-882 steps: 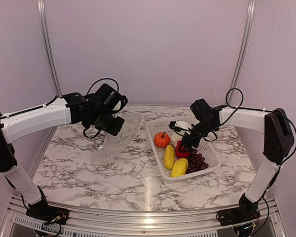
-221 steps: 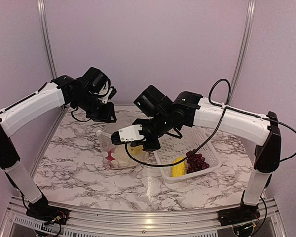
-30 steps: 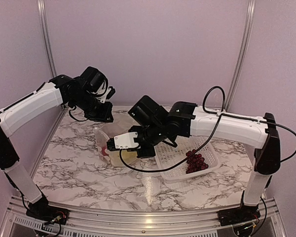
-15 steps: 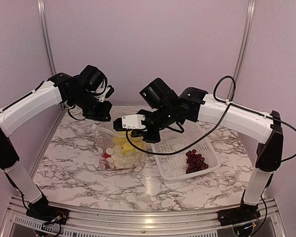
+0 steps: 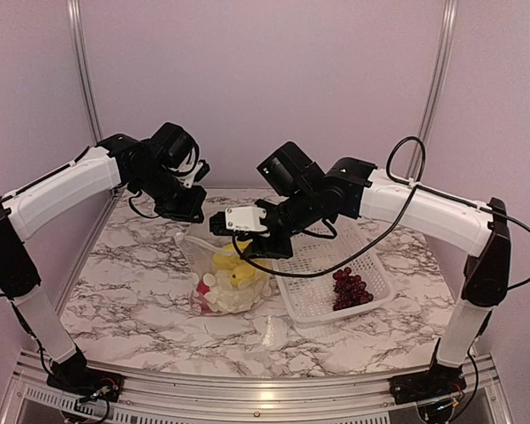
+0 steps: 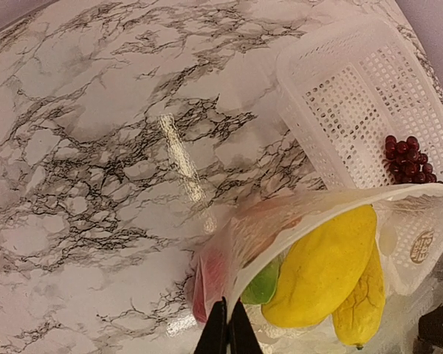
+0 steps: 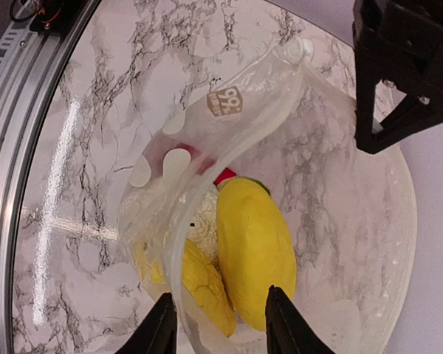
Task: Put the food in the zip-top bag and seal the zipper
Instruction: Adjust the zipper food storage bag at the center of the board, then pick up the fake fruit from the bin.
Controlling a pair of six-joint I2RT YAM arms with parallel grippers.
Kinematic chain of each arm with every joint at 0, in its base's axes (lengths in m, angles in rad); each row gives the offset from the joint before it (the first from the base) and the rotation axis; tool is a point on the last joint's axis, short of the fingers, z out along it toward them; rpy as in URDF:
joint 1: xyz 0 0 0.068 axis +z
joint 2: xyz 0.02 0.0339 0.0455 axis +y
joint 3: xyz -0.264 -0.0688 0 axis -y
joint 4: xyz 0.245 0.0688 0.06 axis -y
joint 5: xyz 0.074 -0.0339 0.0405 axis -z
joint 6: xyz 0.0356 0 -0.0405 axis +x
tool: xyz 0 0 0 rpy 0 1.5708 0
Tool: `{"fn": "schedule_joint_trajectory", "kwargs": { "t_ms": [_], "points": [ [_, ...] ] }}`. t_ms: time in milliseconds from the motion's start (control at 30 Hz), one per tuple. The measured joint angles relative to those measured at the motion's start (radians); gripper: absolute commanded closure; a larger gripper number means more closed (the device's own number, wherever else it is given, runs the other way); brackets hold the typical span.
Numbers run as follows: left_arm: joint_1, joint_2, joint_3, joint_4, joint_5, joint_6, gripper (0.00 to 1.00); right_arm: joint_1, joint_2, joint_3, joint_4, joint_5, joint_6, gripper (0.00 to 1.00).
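Left wrist: bag pinched
Left jaws clench the zip-top bag (image 6: 295, 214) rim; right jaws hang released above the yellow pieces (image 7: 255, 251).

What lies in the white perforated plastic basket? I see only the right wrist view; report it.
Observer: Only the dark purple toy grapes lie in the white perforated plastic basket, toward its near right corner.
Operator: Report the left tool's grip.
Observer: The left tool is shut on the mouth edge of the clear white-dotted zip-top bag.
Operator: State the right tool's place.
Observer: The right tool hangs open over the bag's mouth, left of the basket.
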Motion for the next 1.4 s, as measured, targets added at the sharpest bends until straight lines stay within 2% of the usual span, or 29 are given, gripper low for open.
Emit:
{"fn": "schedule_joint_trajectory", "kwargs": {
  "t_ms": [267,400,567,700,767,933,1133,1400],
  "points": [
    [0.0,0.0,-0.007,0.01,0.014,-0.011,1.0,-0.052,-0.092,0.03,-0.074,-0.115,0.017,0.48],
    [0.0,0.0,-0.017,0.023,0.016,-0.015,1.0,-0.157,-0.211,0.002,-0.076,-0.125,0.029,0.47],
    [0.0,0.0,-0.019,0.032,0.018,-0.016,1.0,-0.336,-0.303,-0.148,-0.072,-0.1,0.066,0.49],
    [0.0,0.0,-0.019,0.037,0.019,-0.016,1.0,-0.438,-0.275,-0.301,-0.075,-0.05,0.101,0.45],
    [0.0,0.0,-0.019,0.038,0.019,-0.016,1.0,-0.463,-0.255,-0.36,-0.082,-0.023,0.117,0.39],
    [0.0,0.0,-0.019,0.039,0.025,-0.017,1.0,-0.479,-0.225,-0.472,-0.091,0.035,0.149,0.34],
    [0.0,0.0,-0.019,0.04,0.026,-0.018,1.0,-0.482,-0.177,-0.497,-0.087,0.069,0.193,0.31],
    [0.0,0.0,-0.024,0.045,0.026,-0.018,1.0,-0.488,-0.091,-0.528,-0.056,0.126,0.258,0.33]
  ]
}}
